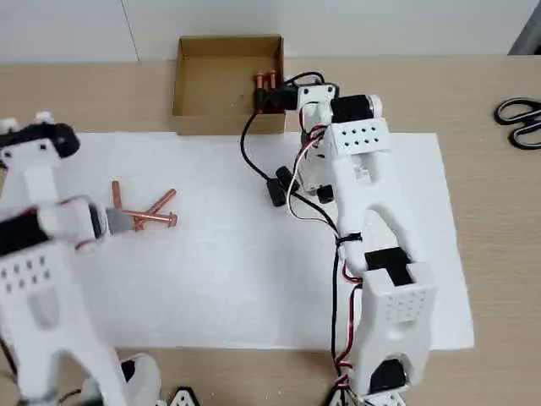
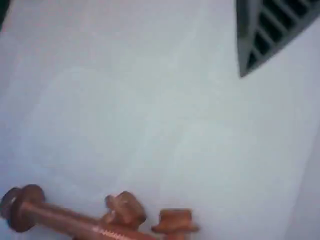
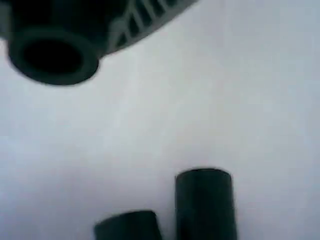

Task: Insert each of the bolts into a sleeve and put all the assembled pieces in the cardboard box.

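Your left pincer (image 1: 107, 222) sat at the three loose bolts (image 1: 150, 218) on the white mat (image 1: 220, 279). I couldn't tell whether it was spread or pressed together. The same went for your right pincer (image 3: 142, 17), which had one sleeve (image 3: 50, 56) right against it and two more sleeves (image 3: 204, 202) lying near on the mat. Assembled pieces (image 1: 265, 87) lay in the cardboard box (image 1: 207, 85).

Wooden table (image 1: 482, 101) — white mat (image 1: 228, 279), scissors (image 1: 522, 123) at edge.

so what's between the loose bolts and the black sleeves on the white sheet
Nothing: in the high view the white sheet between the bolts and the sleeves is bare.
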Controlling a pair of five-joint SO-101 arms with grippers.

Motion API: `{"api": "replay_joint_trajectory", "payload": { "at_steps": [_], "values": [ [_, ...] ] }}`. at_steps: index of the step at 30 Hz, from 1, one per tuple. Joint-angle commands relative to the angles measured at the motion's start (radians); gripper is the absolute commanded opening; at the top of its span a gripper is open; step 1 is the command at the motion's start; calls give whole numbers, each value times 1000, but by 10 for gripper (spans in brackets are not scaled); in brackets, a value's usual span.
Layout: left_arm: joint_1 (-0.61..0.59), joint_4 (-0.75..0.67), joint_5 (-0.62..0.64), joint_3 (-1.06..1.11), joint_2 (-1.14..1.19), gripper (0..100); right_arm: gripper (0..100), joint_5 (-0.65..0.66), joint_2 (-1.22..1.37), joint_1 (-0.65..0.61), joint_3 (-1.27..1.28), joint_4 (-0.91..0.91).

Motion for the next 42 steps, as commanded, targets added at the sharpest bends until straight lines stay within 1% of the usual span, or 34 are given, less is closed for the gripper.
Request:
{"api": "replay_joint_trajectory", "payload": {
  "at_steps": [1, 4, 6, 10, 12, 14, 18, 26, 28, 30, 33, 36, 39, 42],
  "values": [
    [32, -55, -6, -134, 186, 302, 4, 15, -74, 22, 11, 5],
    [35, -94, -6, -236, 338, 302, 4, 15, -74, 30, 26, 5],
    [34, -95, -6, -312, 437, 302, 4, 15, -73, 31, 28, 5],
    [28, -66, -6, -433, 609, 302, 4, 15, -71, 31, 28, 5],
    [40, -29, -15, -472, 674, 301, 4, 15, -70, 30, 28, 5],
    [60, 6, -81, -501, 718, 301, 4, 15, -70, 28, 28, 5],
    [121, 60, -279, -533, 747, 301, 4, 15, -68, 25, 28, 4],
    [198, 72, -692, -568, 732, 301, 4, 15, -68, 25, 28, 4],
    [201, 72, -766, -568, 755, 301, 4, 14, -68, 25, 28, 4],
    [199, 71, -819, -568, 779, 299, 4, 14, -68, 25, 28, 4],
    [196, 17, -861, -568, 824, 246, 4, 12, -68, 25, 28, 4],
    [201, -44, -864, -568, 872, 203, 4, 12, -68, 25, 28, 4],
    [203, -78, -864, -568, 913, 198, 4, 12, -68, 25, 28, 4],
    [203, -83, -864, -568, 950, 196, 4, 11, -68, 25, 28, 4]
  ]
}}
